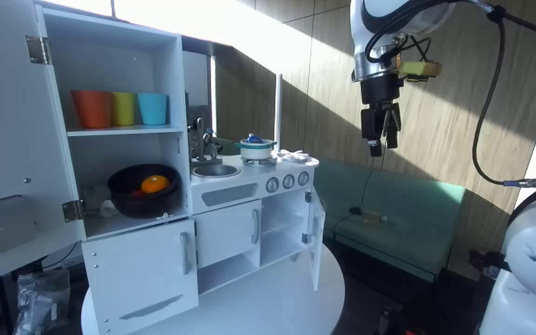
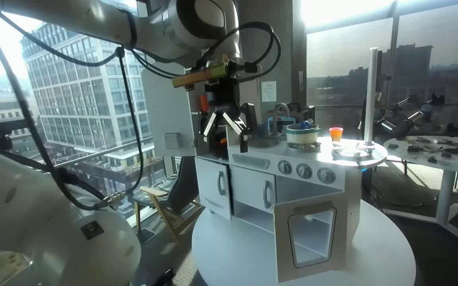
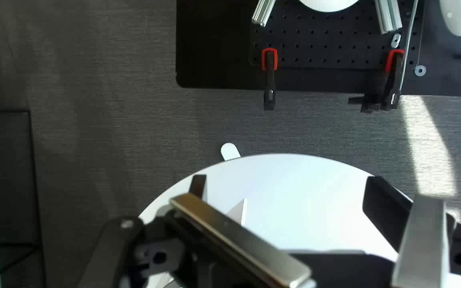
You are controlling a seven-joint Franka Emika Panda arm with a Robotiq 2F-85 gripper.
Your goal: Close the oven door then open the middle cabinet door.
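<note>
The oven door [image 1: 317, 237] is the narrow lower door at one end of the white toy kitchen. It stands swung open. Its framed window and top handle show in an exterior view [image 2: 280, 246]. The middle cabinet door [image 1: 226, 232] is a squarish white panel with a grey handle. It is shut in both exterior views [image 2: 251, 186]. My gripper [image 1: 383, 144] hangs above the kitchen's height, apart from both doors. Its fingers are spread and empty in an exterior view [image 2: 225, 142] and in the wrist view [image 3: 290, 196]. A white corner between the fingers may be the oven door.
The wider lower door [image 1: 142, 274] is slightly ajar. A large upper door [image 1: 12, 116] stands open. A pot [image 1: 256, 150] is on the stove. A black bowl [image 1: 142, 204] and several cups [image 1: 92, 109] are on shelves. The kitchen stands on a round white table [image 2: 229, 254].
</note>
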